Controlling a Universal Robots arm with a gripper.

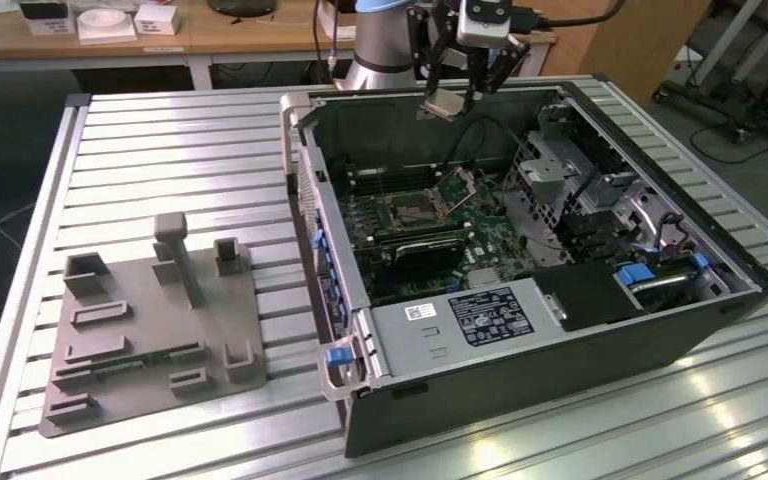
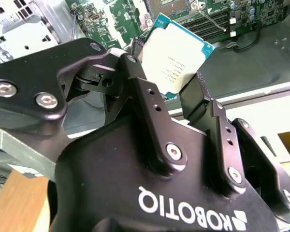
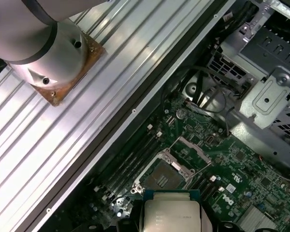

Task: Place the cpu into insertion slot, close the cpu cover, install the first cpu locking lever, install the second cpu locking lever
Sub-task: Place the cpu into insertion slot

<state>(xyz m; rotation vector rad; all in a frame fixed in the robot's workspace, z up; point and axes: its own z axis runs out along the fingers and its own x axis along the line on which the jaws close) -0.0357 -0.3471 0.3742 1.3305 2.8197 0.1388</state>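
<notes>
— Where is the cpu?
— One cpu (image 2: 176,53) is clamped between the two fingers of the hand (image 1: 460,92), over the open computer case (image 1: 491,400).
— And the socket?
— One insertion slot (image 3: 165,175) lies bare, its single cpu cover (image 3: 192,147) raised.

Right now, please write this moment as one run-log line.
hand: shut on cpu | place: above case, clear of slot | slot: empty | cover: open

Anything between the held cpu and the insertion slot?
No. In the first wrist view the stretch from the cpu in the pincer to the open insertion slot is bare; the cpu cover stands raised.
</notes>
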